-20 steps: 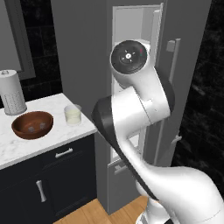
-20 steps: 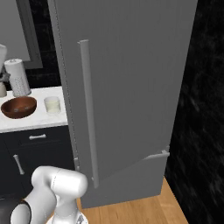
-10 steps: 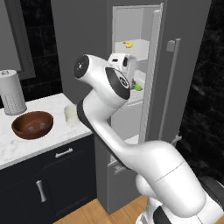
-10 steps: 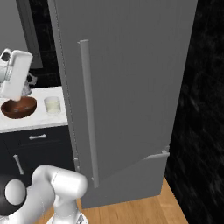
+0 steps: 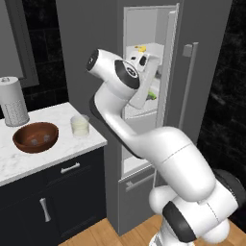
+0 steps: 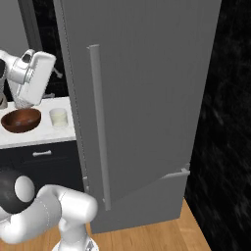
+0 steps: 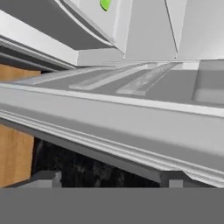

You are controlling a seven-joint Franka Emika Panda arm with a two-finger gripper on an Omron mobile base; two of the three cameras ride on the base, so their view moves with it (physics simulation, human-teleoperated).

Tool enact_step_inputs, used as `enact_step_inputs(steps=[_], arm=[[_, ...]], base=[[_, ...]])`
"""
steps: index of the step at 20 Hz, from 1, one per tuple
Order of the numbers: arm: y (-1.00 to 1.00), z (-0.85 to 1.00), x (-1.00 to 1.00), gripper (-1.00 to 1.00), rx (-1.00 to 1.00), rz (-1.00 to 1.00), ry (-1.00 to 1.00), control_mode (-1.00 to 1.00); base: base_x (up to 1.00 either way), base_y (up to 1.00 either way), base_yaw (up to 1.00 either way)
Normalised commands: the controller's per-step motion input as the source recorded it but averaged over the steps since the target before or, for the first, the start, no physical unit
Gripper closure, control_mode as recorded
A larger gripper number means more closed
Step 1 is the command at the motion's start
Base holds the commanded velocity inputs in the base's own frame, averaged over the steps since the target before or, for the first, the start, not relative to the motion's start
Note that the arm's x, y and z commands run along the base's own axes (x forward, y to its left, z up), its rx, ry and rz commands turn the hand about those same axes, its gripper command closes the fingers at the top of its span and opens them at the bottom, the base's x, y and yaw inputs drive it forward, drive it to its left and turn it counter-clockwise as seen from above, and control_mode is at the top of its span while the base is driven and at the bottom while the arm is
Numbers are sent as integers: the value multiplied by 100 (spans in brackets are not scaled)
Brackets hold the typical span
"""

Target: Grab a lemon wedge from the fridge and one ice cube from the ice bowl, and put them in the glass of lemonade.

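The gripper (image 5: 138,103), jaw state impossible to tell, hangs at the open grey fridge (image 5: 190,29) with smooth white shelves.

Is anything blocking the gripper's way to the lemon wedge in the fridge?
The fridge door is. It stands only part open, and the lemon wedge lies on a shelf just past the hand. In the hand view it shows green at the top, with the door's inner side and edge before it.

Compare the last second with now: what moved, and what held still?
The arm tilted its hand and lowered it slightly inside the open compartment, now level with the shelf holding the lemon wedge. Nothing was grasped or released. The ice bowl, the glass of lemonade and the fridge door stayed put.
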Motion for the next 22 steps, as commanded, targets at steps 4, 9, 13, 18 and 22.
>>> enact_step_inputs(steps=[4, 9, 13, 18, 22], arm=[[-4, -15, 27, -100, 0, 0, -25, -100], [-3, -22, 65, -100, 0, 0, -21, -100], [-41, -6, 40, -100, 0, -3, -10, -100], [-98, 0, -8, -100, 0, -14, -12, -100], [-100, 0, -19, -100, 4, -15, -16, -100]], base=[[0, 0, 0], [0, 0, 0], [0, 0, 0], [0, 0, 0], [0, 0, 0]])
